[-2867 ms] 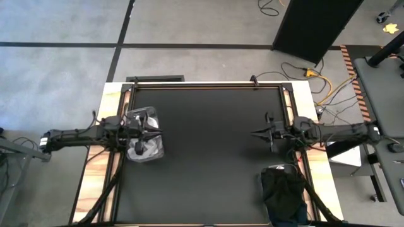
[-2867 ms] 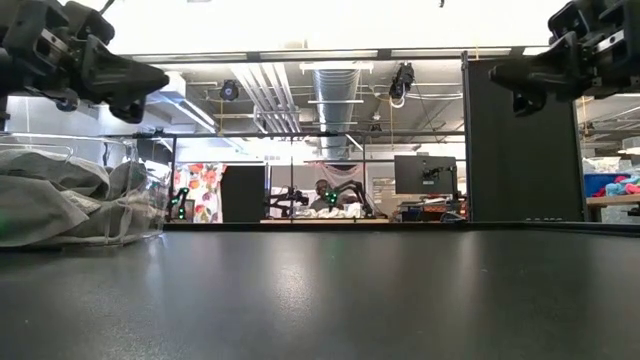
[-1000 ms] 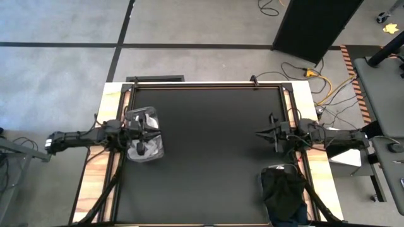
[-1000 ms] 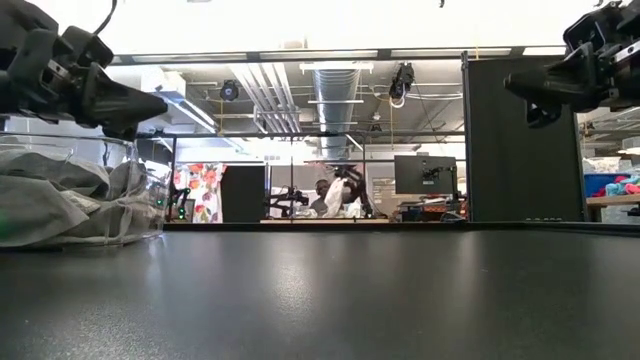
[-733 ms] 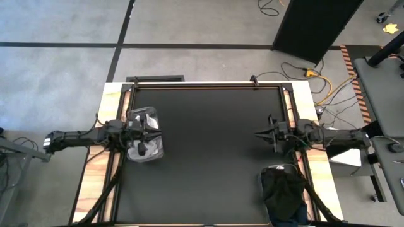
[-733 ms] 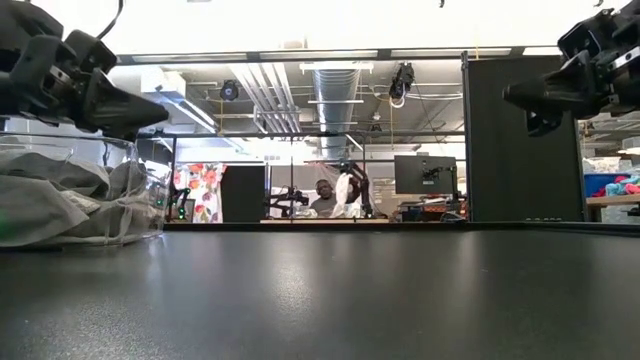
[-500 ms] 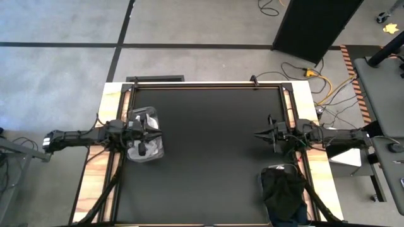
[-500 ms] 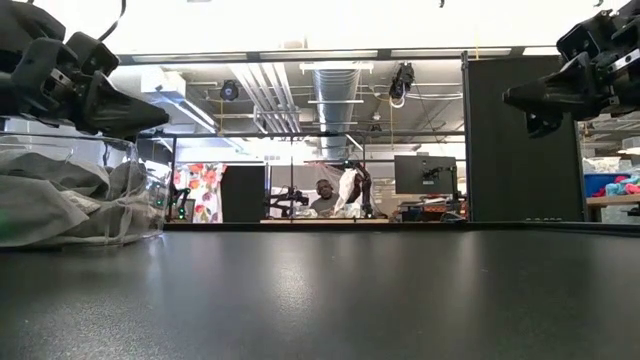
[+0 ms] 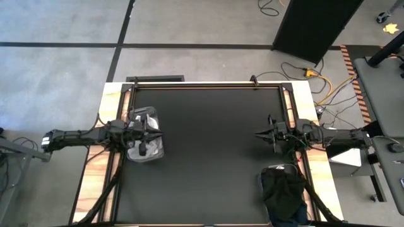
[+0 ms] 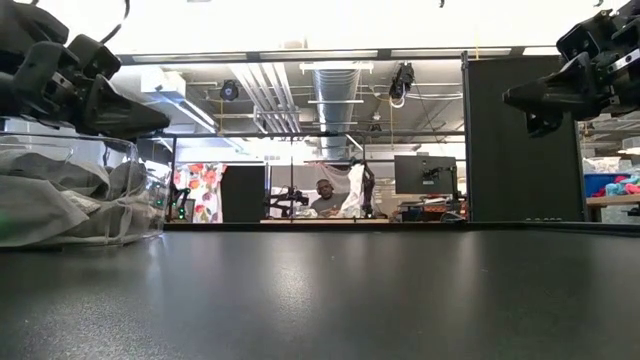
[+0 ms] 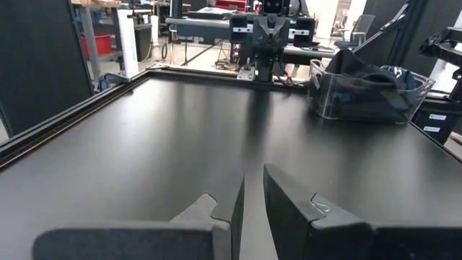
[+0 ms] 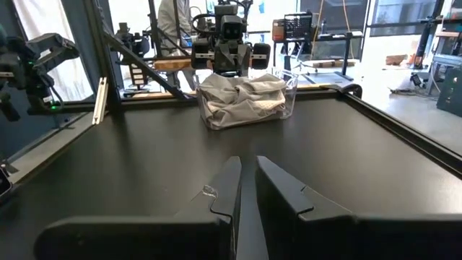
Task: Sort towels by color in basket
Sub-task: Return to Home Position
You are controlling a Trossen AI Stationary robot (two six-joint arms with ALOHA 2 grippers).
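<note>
Light grey towels (image 9: 144, 150) lie crumpled in a clear basket (image 10: 135, 200) at the table's left edge, also in the right wrist view (image 12: 244, 98). Dark towels (image 9: 284, 192) fill a second clear basket (image 11: 367, 90) at the near right corner. My left gripper (image 9: 160, 133) hangs level above the light basket's right rim (image 10: 165, 124), pointing toward the table's right; its fingers (image 11: 289, 209) stand together with only a slit between them. My right gripper (image 9: 255, 133) hovers high at the right side (image 10: 507, 97), pointing left, its fingers (image 12: 278, 184) likewise together. Both hold nothing.
The black table top (image 9: 214, 157) lies bare between the two baskets. A raised frame (image 9: 208, 84) runs along the far edge and both sides. In the low view a person (image 10: 325, 195) works at a bench in the room beyond.
My left gripper has sunk a little toward the light basket's rim. My right gripper has dropped slightly. Towels and baskets have kept still.
</note>
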